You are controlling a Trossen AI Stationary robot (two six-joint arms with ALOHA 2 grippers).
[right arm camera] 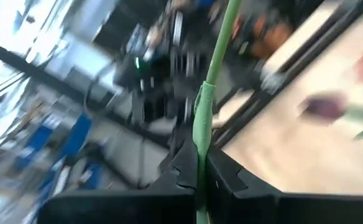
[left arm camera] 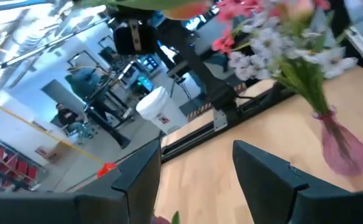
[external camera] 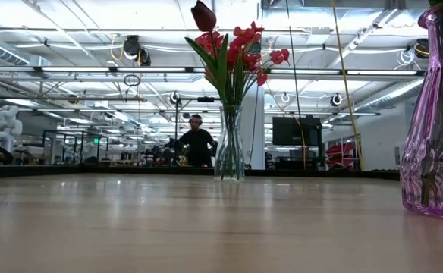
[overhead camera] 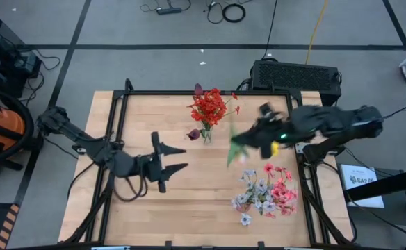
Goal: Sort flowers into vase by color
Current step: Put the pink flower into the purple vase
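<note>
My right gripper (overhead camera: 257,136) is shut on a green flower stem (right arm camera: 201,118) above the table's middle right; the stem shows as a green streak (overhead camera: 233,150) and its bloom cannot be made out. My left gripper (overhead camera: 178,158) is open and empty at the table's middle, its fingers (left arm camera: 262,174) pointing toward the right side. A clear glass vase (external camera: 229,152) holds red flowers (overhead camera: 208,105) and a maroon tulip bud (external camera: 202,15). Another maroon bud (overhead camera: 194,134) leans out of that vase. A pink-purple vase (external camera: 434,121) at the near right holds pink and white sprays (overhead camera: 267,193). My right gripper pinches the green stem (right arm camera: 200,163) between its two fingers, which lie across it. The stem runs on past the fingertips and is lifted clear of the table. Which end of the stem the fingers have does not show.
A black frame rail (overhead camera: 189,92) runs around the wooden table top (overhead camera: 147,208). A black box (overhead camera: 295,73) stands beyond the far right edge. A person (external camera: 197,140) stands far off in the room behind. Bare wood lies at the near left.
</note>
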